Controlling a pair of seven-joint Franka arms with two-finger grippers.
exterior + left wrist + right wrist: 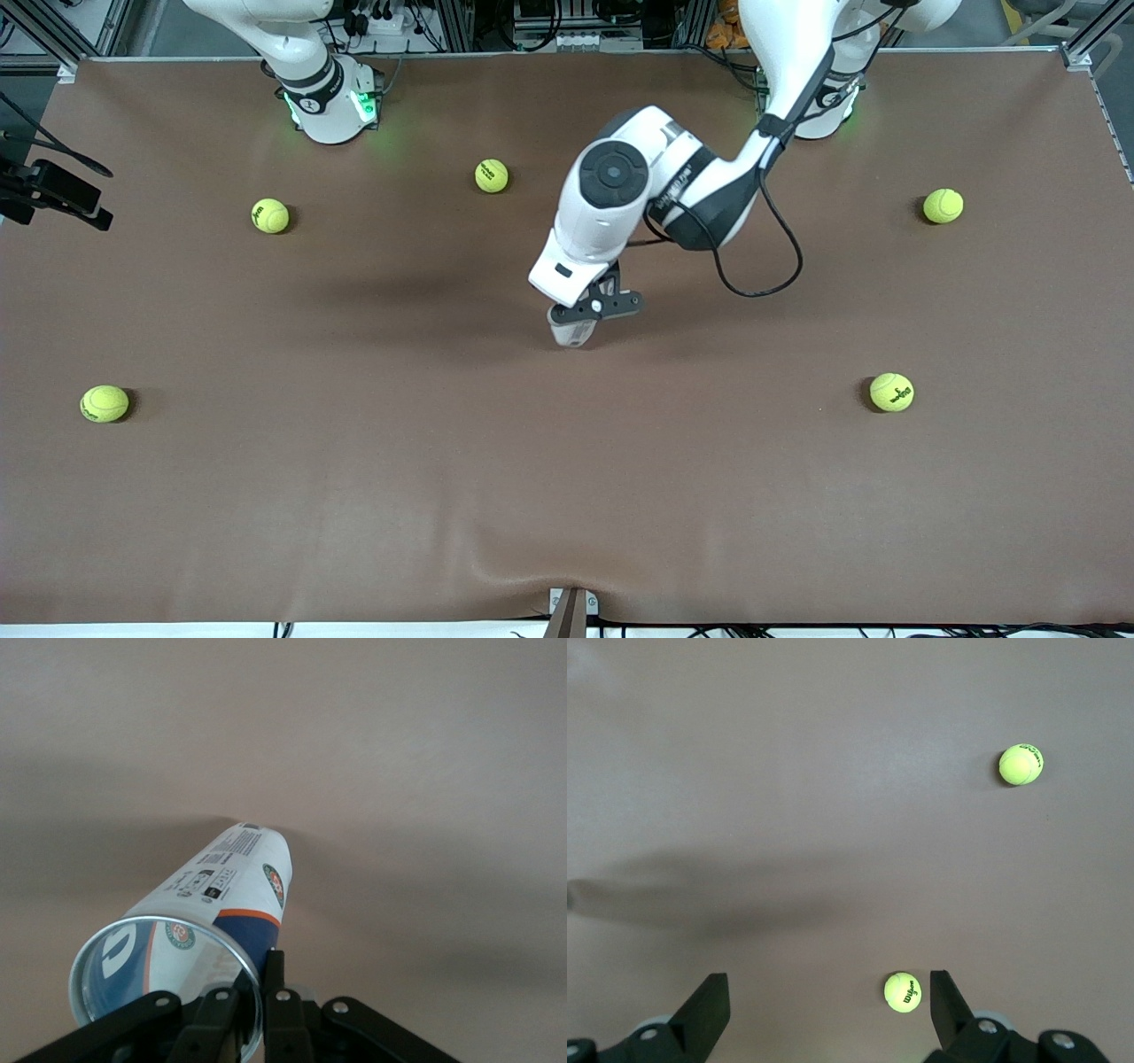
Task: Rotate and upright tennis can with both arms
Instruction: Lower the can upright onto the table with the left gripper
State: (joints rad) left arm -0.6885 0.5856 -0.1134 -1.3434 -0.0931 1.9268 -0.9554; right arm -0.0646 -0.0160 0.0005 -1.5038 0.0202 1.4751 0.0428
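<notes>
The tennis can (573, 334) is near the table's middle, mostly hidden under the left hand. In the left wrist view the tennis can (229, 879) shows its white and navy label and open silver rim (99, 941). Its closed end rests on the brown table and it leans. My left gripper (595, 307) is shut on the rim, and it also shows in the left wrist view (262, 967) with one finger inside the can and one outside. My right gripper (828, 992) is open and empty, high over the table, above a tennis ball (903, 992). It is at the left edge of the front view.
Several yellow-green tennis balls lie scattered: two toward the right arm's end (270, 215) (104, 403), one near the bases (492, 175), two toward the left arm's end (943, 206) (891, 392). My black right gripper shows by the table edge at the right arm's end.
</notes>
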